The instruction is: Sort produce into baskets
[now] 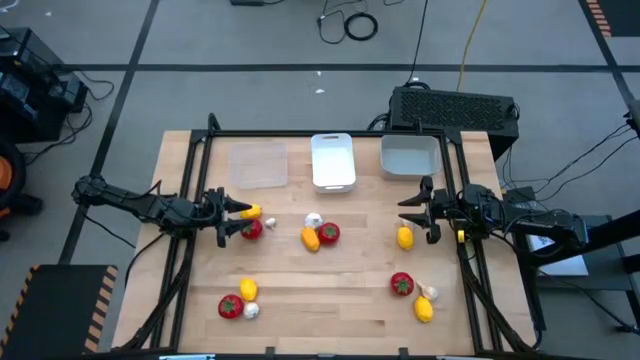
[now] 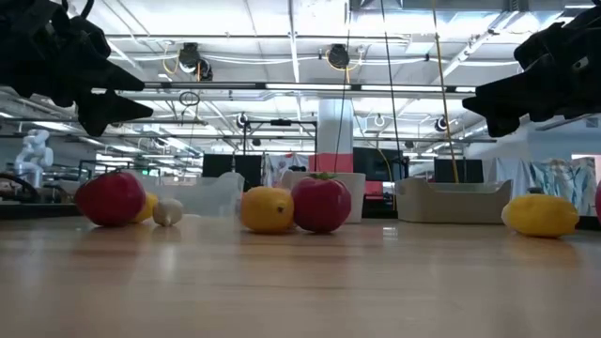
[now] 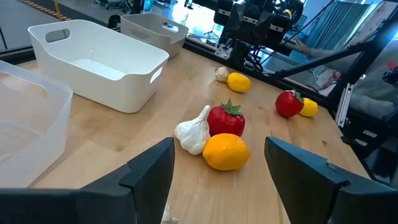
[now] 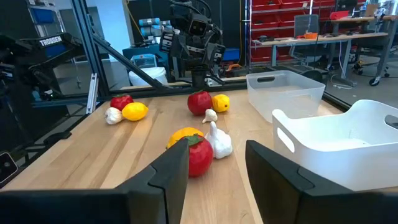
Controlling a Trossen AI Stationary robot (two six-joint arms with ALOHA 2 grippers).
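We've got our left gripper point(image 1: 228, 217) hanging open over the tomato point(image 1: 251, 229), lemon point(image 1: 250, 211) and garlic point(image 1: 270, 223) huddled at the table's left, and our right gripper point(image 1: 425, 211) spread empty beside a lemon and garlic. All three trays point(image 1: 332, 160) at the far edge look empty. We should drop squarely over one piece so the fingers don't nudge its neighbours.
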